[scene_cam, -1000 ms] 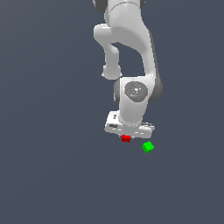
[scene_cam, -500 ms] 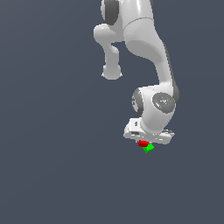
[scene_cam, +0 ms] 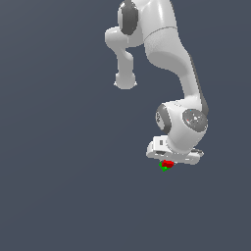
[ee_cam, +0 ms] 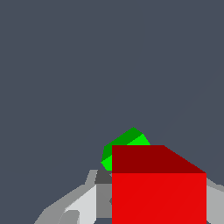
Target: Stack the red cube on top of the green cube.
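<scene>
In the exterior view the red cube sits under my white gripper, held between the fingers. The green cube shows only as a small edge just below and slightly to the exterior view's left of the red cube. In the wrist view the red cube fills the near part of the picture between my grey fingers, and the green cube peeks out behind it, mostly hidden. I cannot tell whether the red cube touches the green one.
The plain dark grey-blue floor lies all around. The white arm rises above the gripper.
The gripper has carried the red cube toward the exterior view's right until it is over the green cube, which is now mostly covered.
</scene>
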